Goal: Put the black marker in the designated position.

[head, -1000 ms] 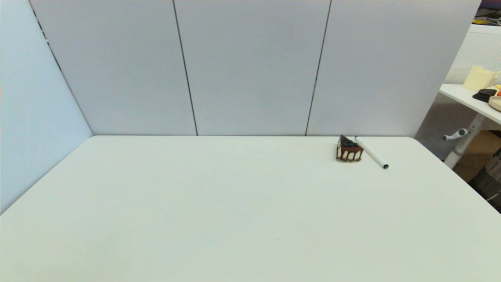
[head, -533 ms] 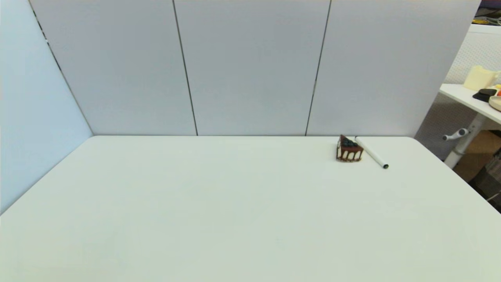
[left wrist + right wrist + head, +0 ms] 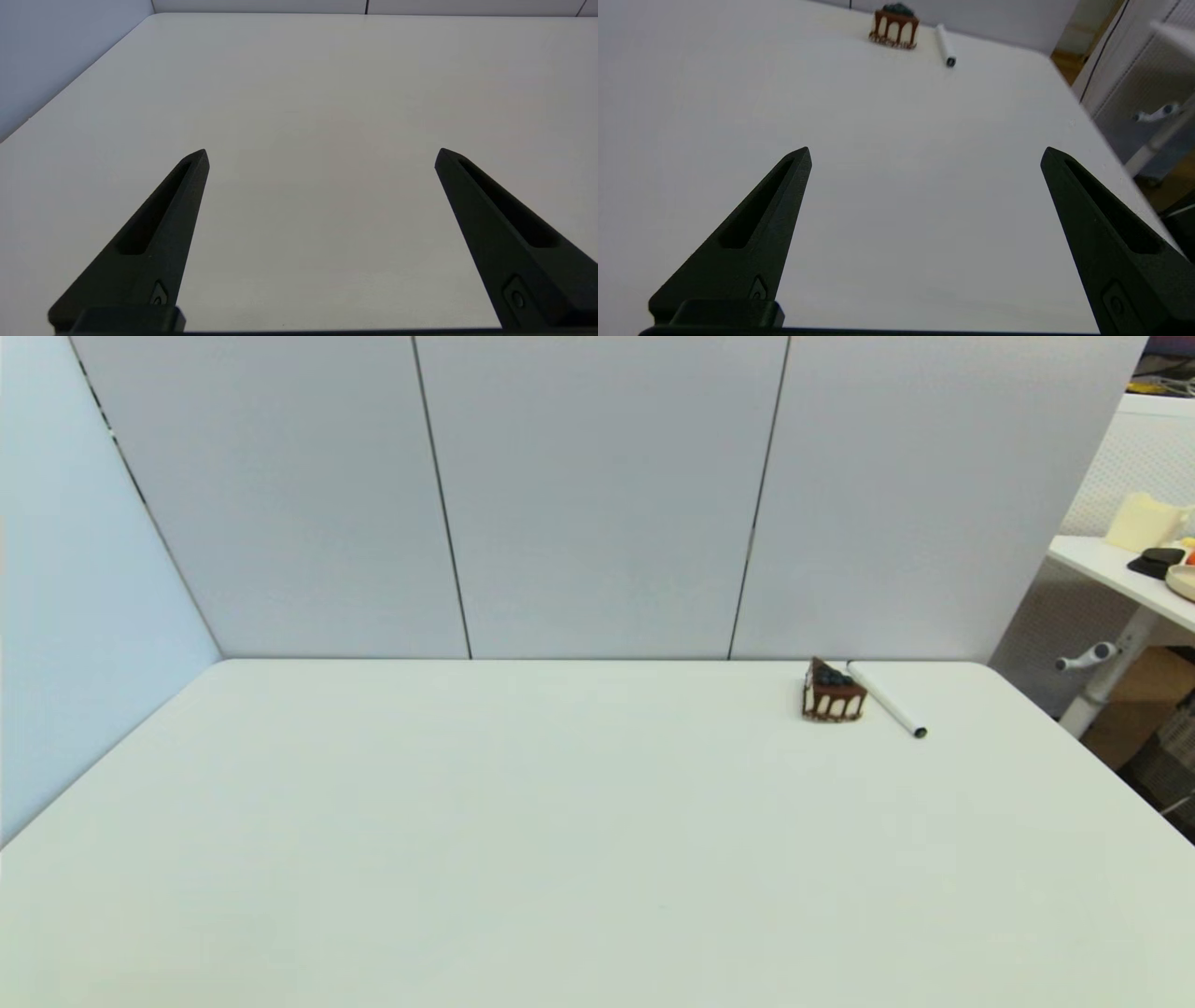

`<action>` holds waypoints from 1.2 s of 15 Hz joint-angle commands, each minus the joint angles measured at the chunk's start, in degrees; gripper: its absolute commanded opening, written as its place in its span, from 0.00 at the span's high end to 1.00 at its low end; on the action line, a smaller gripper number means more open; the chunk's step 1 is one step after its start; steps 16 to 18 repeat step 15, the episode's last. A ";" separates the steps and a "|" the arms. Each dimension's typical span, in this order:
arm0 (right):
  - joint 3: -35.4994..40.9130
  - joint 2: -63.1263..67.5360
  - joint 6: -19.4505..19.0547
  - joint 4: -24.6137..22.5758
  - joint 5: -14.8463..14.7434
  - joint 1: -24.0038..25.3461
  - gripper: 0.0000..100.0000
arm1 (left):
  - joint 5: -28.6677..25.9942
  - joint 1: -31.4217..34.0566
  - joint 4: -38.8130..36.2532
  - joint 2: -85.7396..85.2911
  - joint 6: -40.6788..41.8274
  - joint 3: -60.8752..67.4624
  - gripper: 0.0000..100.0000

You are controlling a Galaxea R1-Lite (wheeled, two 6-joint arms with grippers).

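The black marker (image 3: 885,698), a slim white pen with a dark tip, lies at the table's far right, just right of a brown chocolate cake slice (image 3: 832,691). From the right wrist view the marker (image 3: 944,45) shows far ahead, beside the cake slice (image 3: 894,26). My right gripper (image 3: 925,151) is open over bare tabletop near the front, well short of the marker, with nothing between its fingers. My left gripper (image 3: 321,153) is also open and empty over the left part of the table. Neither arm shows in the head view.
Grey partition panels (image 3: 597,495) close the table's far and left sides. Past the table's right edge (image 3: 1092,747) stands another white table (image 3: 1120,574) carrying several items.
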 commanded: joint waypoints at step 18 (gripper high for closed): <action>-0.31 0.10 1.68 0.35 0.05 0.00 0.00 | -0.02 0.00 -0.02 -0.01 0.00 0.00 0.00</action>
